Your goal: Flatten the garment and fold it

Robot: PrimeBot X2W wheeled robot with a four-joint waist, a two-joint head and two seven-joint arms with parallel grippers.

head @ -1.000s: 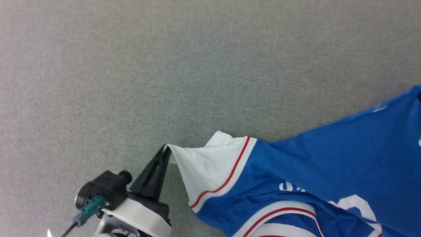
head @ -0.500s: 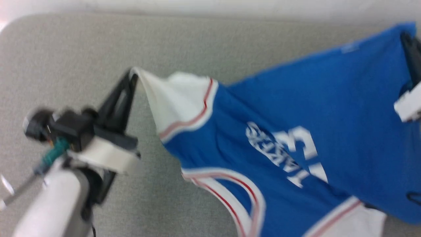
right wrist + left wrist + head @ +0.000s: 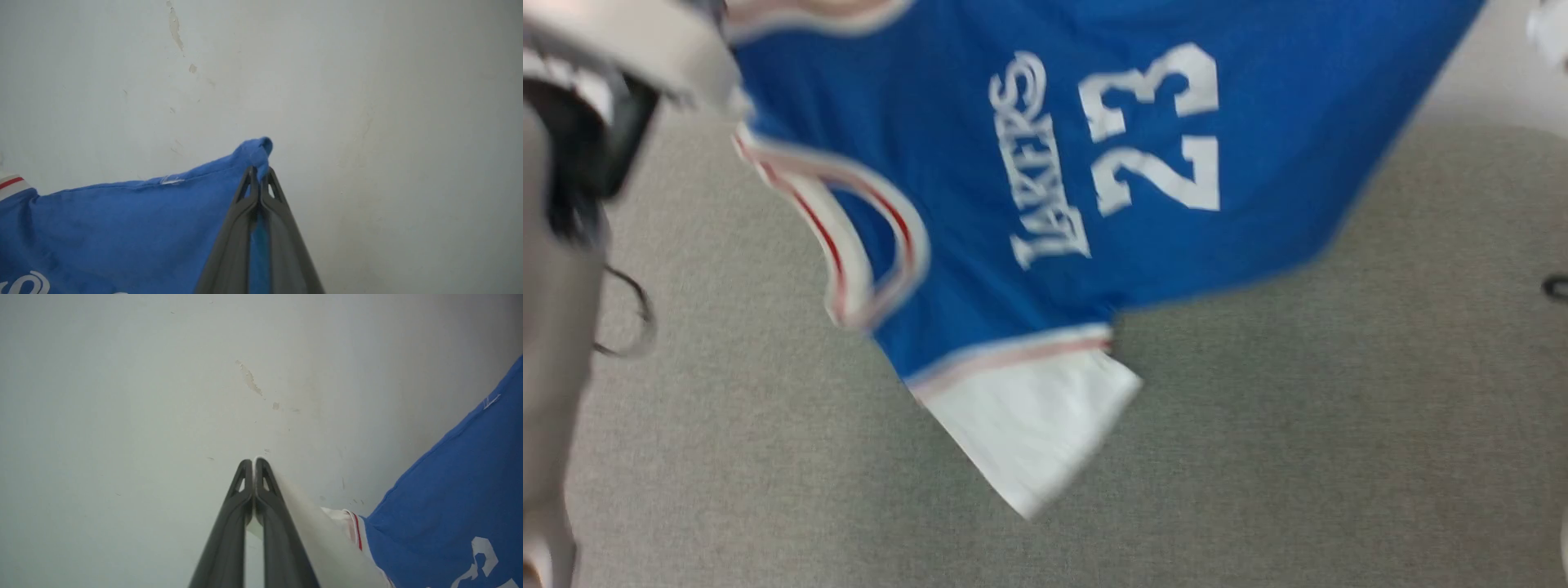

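Left wrist view, garment [image 3: 449, 490] sleeve in left pincer [image 3: 254, 463], corner in right pincer [image 3: 259, 173]

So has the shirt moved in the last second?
Yes. The camera tilted too, but the garment has lifted off the grey surface and now hangs above it.

The left gripper [image 3: 254, 461] has both dark fingers pressed together, the garment [image 3: 310, 535] pinched at their tips and trailing off its right finger. The right gripper [image 3: 258, 170] is clamped likewise, a blue corner bunched just past its tips
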